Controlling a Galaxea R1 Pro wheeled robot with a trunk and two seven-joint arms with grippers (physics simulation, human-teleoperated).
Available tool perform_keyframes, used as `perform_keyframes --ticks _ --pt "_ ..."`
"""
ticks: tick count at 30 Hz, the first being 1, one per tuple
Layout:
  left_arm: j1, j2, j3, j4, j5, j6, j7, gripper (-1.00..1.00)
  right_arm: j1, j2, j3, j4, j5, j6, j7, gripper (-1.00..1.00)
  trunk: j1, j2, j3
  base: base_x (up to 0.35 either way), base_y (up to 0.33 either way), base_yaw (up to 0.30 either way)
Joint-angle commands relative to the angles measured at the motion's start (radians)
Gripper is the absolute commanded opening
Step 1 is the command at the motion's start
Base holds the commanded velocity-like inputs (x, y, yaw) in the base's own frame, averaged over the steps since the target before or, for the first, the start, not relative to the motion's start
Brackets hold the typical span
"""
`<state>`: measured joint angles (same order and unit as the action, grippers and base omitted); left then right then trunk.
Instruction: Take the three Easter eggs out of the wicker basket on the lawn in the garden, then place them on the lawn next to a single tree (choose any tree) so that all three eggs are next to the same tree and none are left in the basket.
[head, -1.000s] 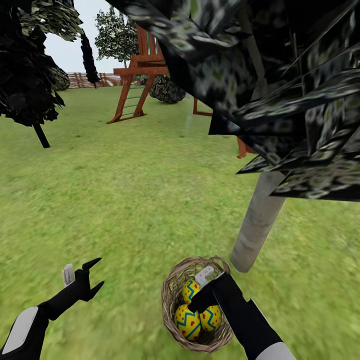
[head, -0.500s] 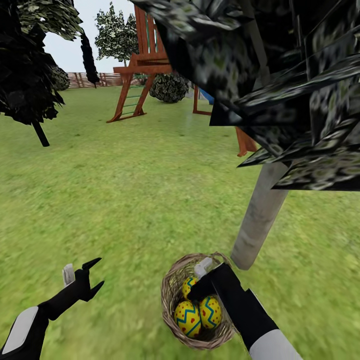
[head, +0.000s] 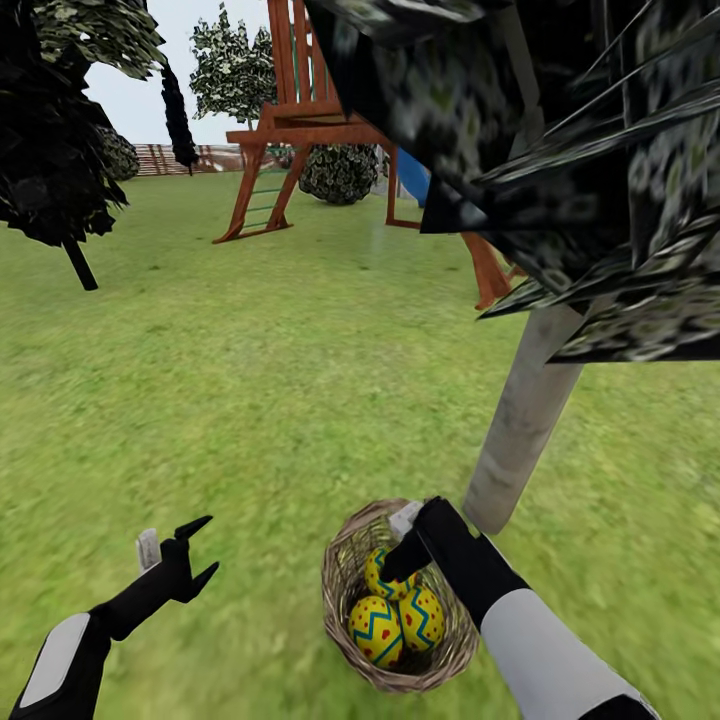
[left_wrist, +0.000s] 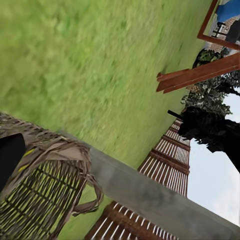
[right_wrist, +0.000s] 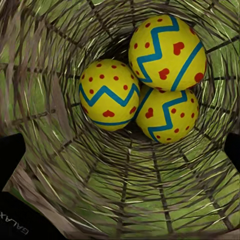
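wicker basket (head: 345, 590) — three eggs (right_wrist: 145, 82) inside

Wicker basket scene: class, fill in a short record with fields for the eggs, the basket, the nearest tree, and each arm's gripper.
eggs: three Easter eggs, all inside the basket
basket: wicker basket standing on the lawn, close to the trunk
tree: pale trunk just beyond the basket
right gripper: reaching into the basket above the eggs, jaws hidden
left gripper: over the grass, jaws open, empty
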<state>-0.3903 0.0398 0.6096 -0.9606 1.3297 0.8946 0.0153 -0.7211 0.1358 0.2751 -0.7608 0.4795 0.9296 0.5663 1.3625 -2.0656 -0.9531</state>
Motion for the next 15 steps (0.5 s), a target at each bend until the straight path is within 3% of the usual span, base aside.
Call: perform_keyframes --ticks 1,15 --pt "-0.001 -0.002 0.003 0.0 0.002 0.006 0.002 1.0 -0.012 0.0 0.0 0.024 0.009 0.002 0.009 1.0 0.004 -0.008 -0.004 0.0 0.0 0.0" --pt "-0.001 0.008 0.005 0.002 0.002 0.006 0.002 1.0 -0.023 0.001 -0.001 0.054 -0.007 -0.004 0.016 1.0 0.057 -0.106 -0.048 0.0 0.0 0.0"
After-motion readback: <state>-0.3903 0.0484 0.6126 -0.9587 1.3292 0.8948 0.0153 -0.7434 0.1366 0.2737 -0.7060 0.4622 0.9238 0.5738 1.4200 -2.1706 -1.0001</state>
